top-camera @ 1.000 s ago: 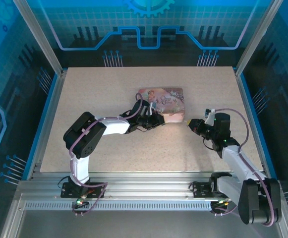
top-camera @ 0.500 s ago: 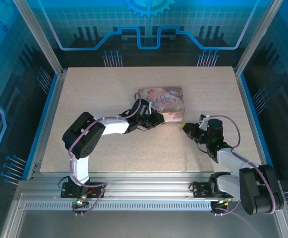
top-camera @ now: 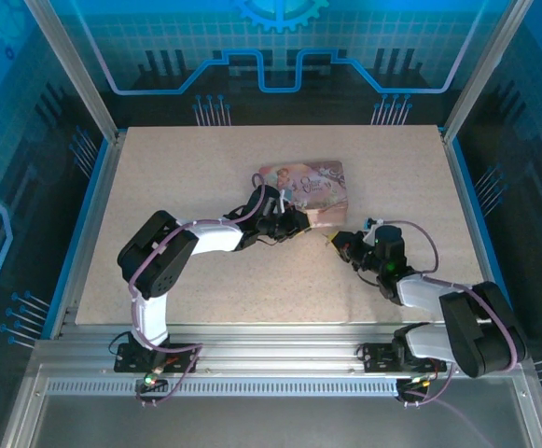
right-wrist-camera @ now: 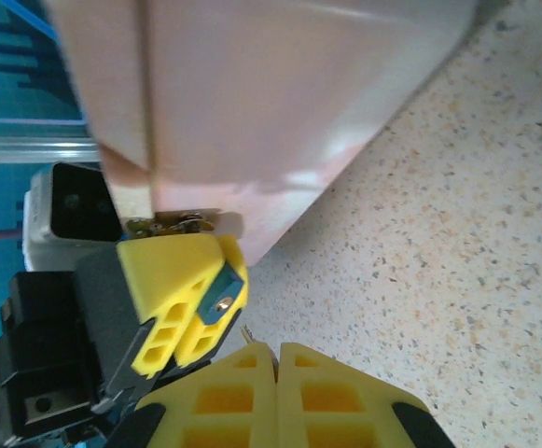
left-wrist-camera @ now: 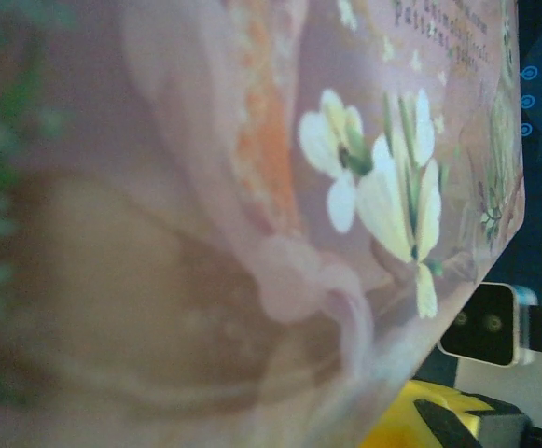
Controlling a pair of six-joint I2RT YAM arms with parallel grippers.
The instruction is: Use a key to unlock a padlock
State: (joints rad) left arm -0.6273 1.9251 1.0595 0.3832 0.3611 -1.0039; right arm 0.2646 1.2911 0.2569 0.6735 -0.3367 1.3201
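Observation:
In the right wrist view the padlock (right-wrist-camera: 220, 298), a small blue-grey block with a brass keyhole, sits pinched between the yellow fingers of my left gripper (right-wrist-camera: 188, 291), just under the pink box's brass hasp (right-wrist-camera: 170, 224). My right gripper (right-wrist-camera: 276, 351) is shut, and the thin tip of the key (right-wrist-camera: 249, 335) pokes out between its fingers, a short gap below the keyhole. From above, the left gripper (top-camera: 295, 224) rests at the middle of the front edge of the pink box (top-camera: 310, 187) and the right gripper (top-camera: 334, 241) is close beside it.
The printed lid of the pink box (left-wrist-camera: 252, 140) lies right against the left wrist camera, with the right gripper's yellow finger (left-wrist-camera: 420, 425) at the lower right. Speckled table (top-camera: 205, 168) stretches around the box, bounded by the aluminium frame (top-camera: 252, 350) at the near edge.
My right arm has swung left and lower, bringing its gripper from beside the box's right end to close by the left gripper. The left arm has stayed put.

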